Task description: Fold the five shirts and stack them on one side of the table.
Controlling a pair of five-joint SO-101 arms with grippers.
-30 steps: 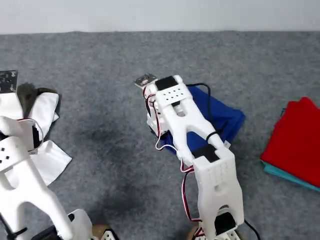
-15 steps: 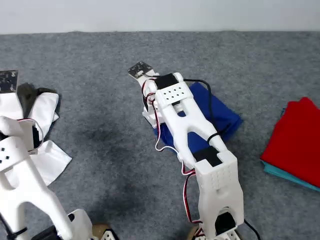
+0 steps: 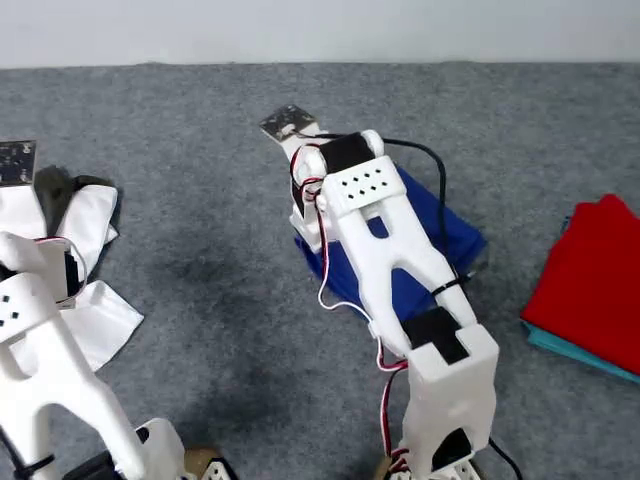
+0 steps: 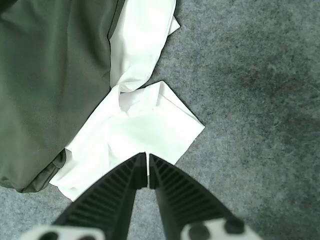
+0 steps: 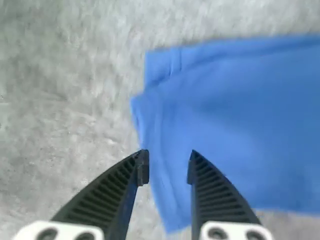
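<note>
Looks like the blue shirt (image 5: 235, 115), in the middle of the desk (image 3: 200, 260), is the one being folded. Right tool (image 5: 167, 167) hangs over its edge, jaws apart, so I'd guess it needs to pinch that edge next. Left tool (image 4: 149, 162) is closed above the white shirt (image 4: 145, 125).

right arm (image 3: 400, 265) over blue shirt (image 3: 458, 236) | red shirt (image 3: 595, 280) atop teal shirt (image 3: 562, 346), far right | white shirt (image 3: 95, 215) far left

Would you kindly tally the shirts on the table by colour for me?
White shirt: 1
Dark green shirt: 1
Blue shirt: 1
Red shirt: 1
Teal shirt, under the red one: 1
Total: 5 shirts
</note>
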